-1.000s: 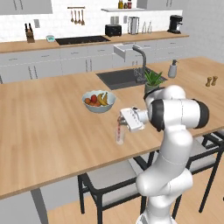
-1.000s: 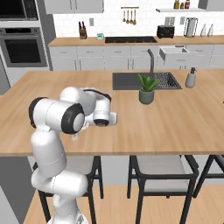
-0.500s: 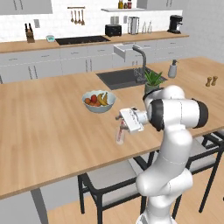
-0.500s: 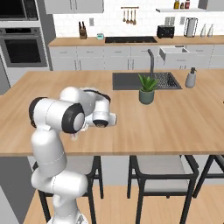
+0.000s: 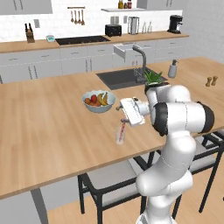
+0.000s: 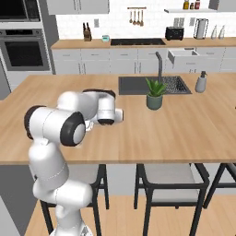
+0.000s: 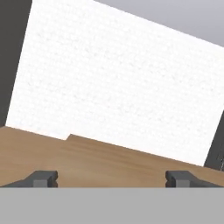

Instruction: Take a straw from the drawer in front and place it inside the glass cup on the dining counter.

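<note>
Straw [image 5: 122,129] stands in glass cup [image 5: 120,136] on near edge of dining counter [image 5: 48,127]; gripper [image 7: 112,178] wide open, empty. Straw looks light, slippery; cup fragile, tips easily.

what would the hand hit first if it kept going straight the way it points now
Nothing close: the open hand points roughly level across the dining counter. Beyond that lies a white tiled wall, though depth is unclear.

Home kitchen, wall oven [image 6: 23,50], stove [image 5: 81,40], sink [image 5: 122,78], island counter [image 5: 43,127]
</note>
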### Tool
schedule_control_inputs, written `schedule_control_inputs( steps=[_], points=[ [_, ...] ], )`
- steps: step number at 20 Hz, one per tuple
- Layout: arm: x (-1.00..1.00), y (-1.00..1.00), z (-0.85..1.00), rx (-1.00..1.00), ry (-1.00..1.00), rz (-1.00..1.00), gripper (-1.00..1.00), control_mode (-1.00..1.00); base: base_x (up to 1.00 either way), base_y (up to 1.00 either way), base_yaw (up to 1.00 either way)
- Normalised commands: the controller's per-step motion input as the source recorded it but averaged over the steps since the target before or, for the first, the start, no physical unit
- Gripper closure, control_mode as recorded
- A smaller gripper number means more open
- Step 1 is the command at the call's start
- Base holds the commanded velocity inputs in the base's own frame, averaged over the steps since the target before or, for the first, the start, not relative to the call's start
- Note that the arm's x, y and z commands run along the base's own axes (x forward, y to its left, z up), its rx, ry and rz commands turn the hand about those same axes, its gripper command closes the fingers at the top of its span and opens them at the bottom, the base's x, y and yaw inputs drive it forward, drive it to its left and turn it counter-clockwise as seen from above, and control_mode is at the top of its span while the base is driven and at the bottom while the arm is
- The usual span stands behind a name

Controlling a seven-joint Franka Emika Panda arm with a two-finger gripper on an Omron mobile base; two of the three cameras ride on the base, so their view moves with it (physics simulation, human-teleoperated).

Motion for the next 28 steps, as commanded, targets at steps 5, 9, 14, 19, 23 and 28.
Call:
schedule_control_inputs(
  steps=[5,9,14,19,23,28],
  points=[
    [-0.32,0.0,0.85,-0.03,-0.17,-0.01,-1.0,-1.0,0.0,0.0,0.0],
    [-0.46,0.0,0.82,-0.04,-0.19,0.0,-1.0,-1.0,0.0,0.0,0.0],
    [-0.73,0.12,0.52,-0.21,-0.32,0.0,-1.0,-1.0,0.0,0.0,0.0],
    [-0.94,0.36,0.15,-0.46,-0.47,0.0,-1.0,-1.0,0.0,0.0,0.0],
    [-0.9,0.4,0.0,-0.54,-0.46,0.0,-1.0,-1.0,0.0,0.0,0.0],
    [-0.65,0.34,0.0,-0.5,-0.3,0.03,-1.0,-1.0,0.0,0.0,0.0]
  ],
)
